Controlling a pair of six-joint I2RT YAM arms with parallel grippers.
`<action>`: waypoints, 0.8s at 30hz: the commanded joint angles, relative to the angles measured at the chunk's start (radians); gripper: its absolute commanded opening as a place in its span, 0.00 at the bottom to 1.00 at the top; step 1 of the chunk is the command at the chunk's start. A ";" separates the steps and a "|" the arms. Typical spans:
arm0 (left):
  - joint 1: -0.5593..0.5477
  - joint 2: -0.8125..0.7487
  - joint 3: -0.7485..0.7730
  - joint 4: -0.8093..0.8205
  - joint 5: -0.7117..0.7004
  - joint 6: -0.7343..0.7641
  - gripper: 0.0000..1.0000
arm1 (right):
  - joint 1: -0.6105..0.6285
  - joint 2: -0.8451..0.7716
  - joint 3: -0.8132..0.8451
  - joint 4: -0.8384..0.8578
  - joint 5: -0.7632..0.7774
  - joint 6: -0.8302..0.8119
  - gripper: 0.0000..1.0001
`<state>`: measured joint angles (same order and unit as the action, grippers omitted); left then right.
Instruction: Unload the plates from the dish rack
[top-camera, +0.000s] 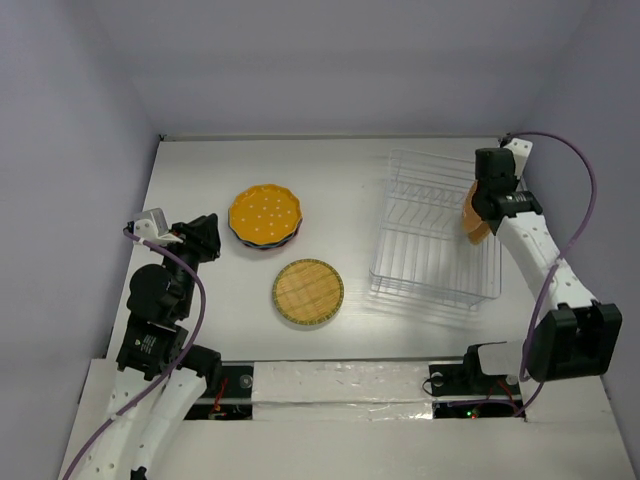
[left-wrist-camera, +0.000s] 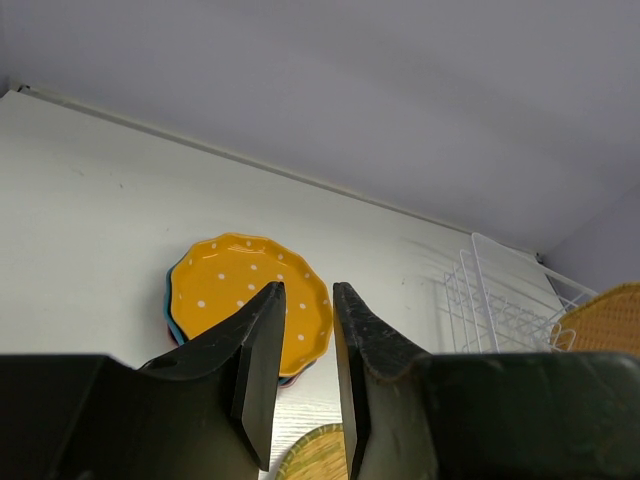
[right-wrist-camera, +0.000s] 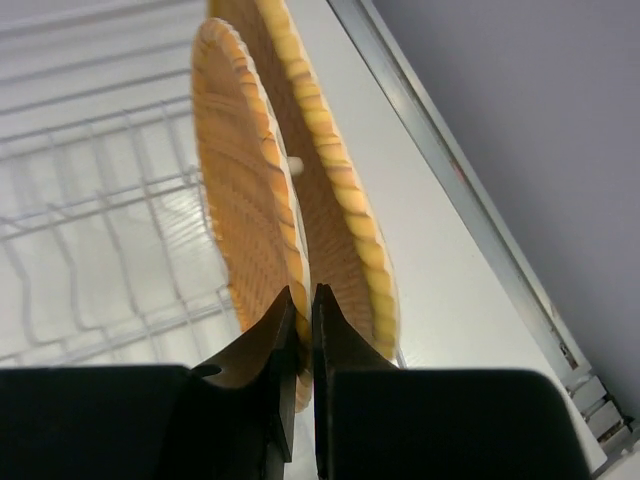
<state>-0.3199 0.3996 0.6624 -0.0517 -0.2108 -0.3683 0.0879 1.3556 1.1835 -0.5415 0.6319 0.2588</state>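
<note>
Pinching the rim of the tan woven plate (right-wrist-camera: 245, 180), your right gripper (right-wrist-camera: 301, 300) has its fingers drawn almost together, with only the plate's edge between them. The plate stands on edge and rises straight ahead of the fingertips. You cannot tell from these views whether its lower edge rests on the wires. Just to the left of that hand lie the thin wires of the dish rack (top-camera: 434, 297), and the held plate sits at the rack's right-hand end. To the hand's right a narrow band of white table (top-camera: 200, 170) runs along, and the purple wall (right-wrist-camera: 520, 120) stands close beyond it, so room on that side is tight.

Your left gripper (left-wrist-camera: 308, 290) holds nothing, and its fingers are parted by a narrow gap. Below and just short of its fingertips lies the round woven plate (top-camera: 308, 292), flat on the table. Ahead of the fingertips sits the yellow-orange dotted plate (top-camera: 265, 213), on top of a stack, with a blue plate (left-wrist-camera: 170, 318) showing under its left rim. Farther ahead and to the right of this hand stands the rack, with bare white tabletop between it and the stack.
</note>
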 joint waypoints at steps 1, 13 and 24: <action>-0.005 -0.005 0.014 0.030 0.004 0.000 0.23 | 0.038 -0.137 0.099 0.031 -0.064 -0.021 0.00; -0.005 -0.007 0.014 0.021 0.004 0.003 0.23 | 0.331 -0.300 0.045 0.118 -0.618 0.135 0.00; 0.005 0.024 0.017 0.009 0.004 0.000 0.38 | 0.639 -0.195 -0.272 0.457 -0.936 0.298 0.00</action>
<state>-0.3187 0.4057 0.6624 -0.0731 -0.2108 -0.3679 0.7063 1.1259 0.9146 -0.2878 -0.2077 0.4927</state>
